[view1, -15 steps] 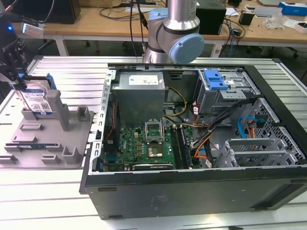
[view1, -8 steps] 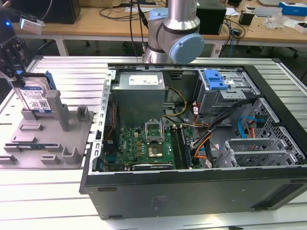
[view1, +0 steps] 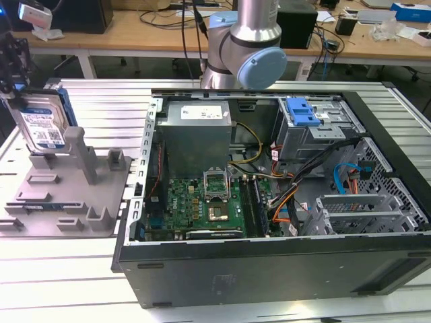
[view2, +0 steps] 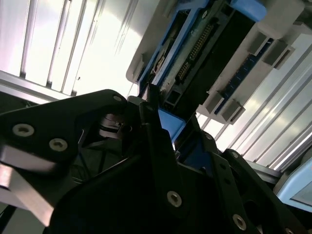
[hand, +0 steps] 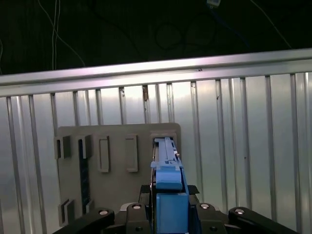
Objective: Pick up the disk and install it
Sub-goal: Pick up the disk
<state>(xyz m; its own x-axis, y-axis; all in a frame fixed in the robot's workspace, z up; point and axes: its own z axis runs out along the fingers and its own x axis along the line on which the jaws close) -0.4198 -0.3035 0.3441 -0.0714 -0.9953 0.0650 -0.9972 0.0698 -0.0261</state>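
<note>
Computer case (view1: 269, 269), lid off, lies to the exterior view's right of the grey fixture tray (view1: 60, 214). The disk (view1: 42, 124) stands upright on edge at the tray's back corner, its lower edge at a tray slot; seated or lifted clear, I cannot tell. The gripper (hand: 168, 217) hangs above the tray, jaws closed on the disk's blue carrier edge, one on each side.
</note>
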